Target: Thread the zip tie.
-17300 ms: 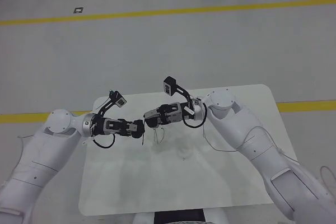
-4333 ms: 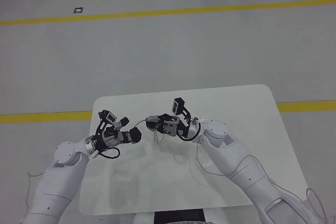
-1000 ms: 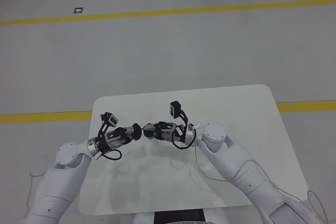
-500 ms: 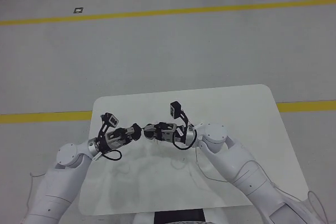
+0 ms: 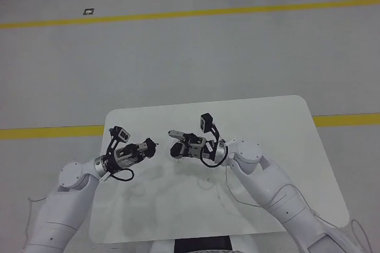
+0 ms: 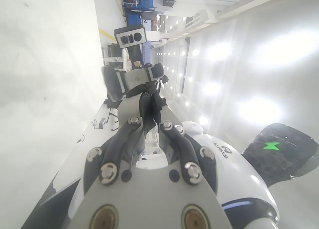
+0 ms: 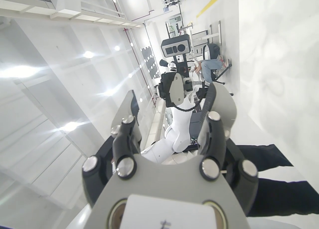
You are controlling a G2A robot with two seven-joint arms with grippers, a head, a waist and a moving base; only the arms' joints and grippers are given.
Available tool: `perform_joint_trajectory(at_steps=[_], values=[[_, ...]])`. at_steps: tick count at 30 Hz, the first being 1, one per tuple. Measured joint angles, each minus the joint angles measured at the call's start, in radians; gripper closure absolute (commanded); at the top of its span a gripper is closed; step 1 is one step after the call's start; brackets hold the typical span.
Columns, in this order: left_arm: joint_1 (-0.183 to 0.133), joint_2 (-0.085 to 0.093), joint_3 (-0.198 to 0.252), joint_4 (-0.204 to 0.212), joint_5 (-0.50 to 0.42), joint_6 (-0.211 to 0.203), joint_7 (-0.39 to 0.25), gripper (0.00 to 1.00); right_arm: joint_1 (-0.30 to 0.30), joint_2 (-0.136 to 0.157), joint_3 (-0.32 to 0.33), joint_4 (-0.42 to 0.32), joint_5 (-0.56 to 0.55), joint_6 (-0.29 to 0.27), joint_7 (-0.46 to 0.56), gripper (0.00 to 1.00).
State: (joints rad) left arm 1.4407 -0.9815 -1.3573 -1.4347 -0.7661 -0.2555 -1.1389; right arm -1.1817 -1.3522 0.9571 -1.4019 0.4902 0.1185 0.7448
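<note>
Only a maker's name, left unread, stands on the right arm's white shell [image 6: 220, 150].

Top view looks down on table [image 5: 272, 126]; wrist views close, facing each other.

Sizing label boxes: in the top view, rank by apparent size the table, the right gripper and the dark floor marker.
1. table
2. right gripper
3. floor marker, though it lies farther away.

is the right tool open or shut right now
Open. In the right wrist view the right tool has its two fingers spread wide apart, with nothing held between them.
</note>
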Motion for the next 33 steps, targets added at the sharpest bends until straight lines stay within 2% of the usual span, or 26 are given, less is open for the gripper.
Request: perform_joint_trajectory(at_steps=[6, 9, 11, 13, 16, 19, 25, 27, 31, 33], values=[[-0.001, 0.000, -0.002, 0.003, 0.001, -0.002, 0.005, 1.00, 0.000, 0.000, 0.000, 0.000, 0.000, 0.000, 0.000, 0.00], [0.004, -0.005, -0.019, 0.024, -0.060, -0.053, 0.043, 1.00, 0.000, 0.000, 0.000, 0.000, 0.000, 0.000, 0.000, 0.00], [0.010, -0.006, -0.049, 0.042, -0.103, -0.091, 0.015, 1.00, 0.000, 0.000, 0.000, 0.000, 0.000, 0.000, 0.000, 0.00], [0.019, -0.011, -0.082, 0.048, -0.124, -0.088, -0.016, 1.00, 0.000, 0.000, 0.000, 0.000, 0.000, 0.000, 0.000, 0.00], [0.032, -0.028, -0.148, 0.059, -0.101, -0.084, -0.067, 1.00, 0.000, 0.000, 0.000, 0.000, 0.000, 0.000, 0.000, 0.00], [0.037, -0.052, -0.191, 0.066, -0.062, -0.084, -0.079, 1.00, 0.000, 0.000, 0.000, 0.000, 0.000, 0.000, 0.000, 0.00], [0.030, -0.122, -0.274, 0.077, -0.031, -0.084, -0.095, 1.00, 0.000, 0.000, 0.000, 0.000, 0.000, 0.000, 0.000, 0.00], [0.030, -0.129, -0.279, 0.076, -0.033, -0.084, -0.101, 1.00, 0.000, 0.000, 0.000, 0.000, 0.000, 0.000, 0.000, 0.00], [0.031, -0.128, -0.278, 0.076, -0.034, -0.084, -0.101, 1.00, 0.000, 0.000, -0.002, -0.004, -0.005, -0.001, -0.004, 0.00], [0.031, -0.128, -0.278, 0.076, -0.034, -0.084, -0.101, 1.00, 0.008, 0.003, -0.011, -0.027, -0.053, 0.013, -0.015, 0.00]])
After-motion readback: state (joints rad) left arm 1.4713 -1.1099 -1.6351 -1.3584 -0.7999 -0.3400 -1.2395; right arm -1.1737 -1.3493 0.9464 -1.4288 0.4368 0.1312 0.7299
